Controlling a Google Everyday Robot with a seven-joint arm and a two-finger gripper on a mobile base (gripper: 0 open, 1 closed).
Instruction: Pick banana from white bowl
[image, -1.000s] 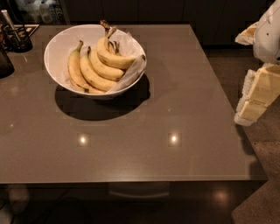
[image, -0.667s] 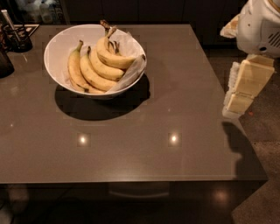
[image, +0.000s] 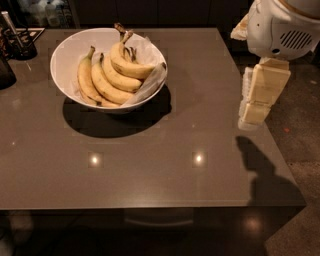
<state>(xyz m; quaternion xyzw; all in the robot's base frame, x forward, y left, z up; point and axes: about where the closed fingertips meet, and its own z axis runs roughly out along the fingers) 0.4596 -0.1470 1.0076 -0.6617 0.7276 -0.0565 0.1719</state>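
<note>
The white bowl (image: 64, 54) stands on the far left part of the dark table, lined with crumpled white paper. It holds several yellow bananas. The plump, strongly curved banana (image: 131, 67) with the long brownish stem lies on top at the bowl's right side, stem pointing to the back. At least three slimmer bananas (image: 95, 82) lie to its left. My gripper (image: 254, 114) hangs pointing down over the table's right edge, far to the right of the bowl, with nothing visible in it. The white arm housing (image: 280, 27) is above it.
A dark holder with a utensil (image: 17, 42) stands at the back left corner, and a dark object (image: 5, 72) sits at the left edge. The table's right edge (image: 280, 150) borders speckled floor. The gripper's shadow falls on the near right corner.
My arm and gripper have moved left, from beside the table to over its right edge. The bowl and bananas have not moved.
</note>
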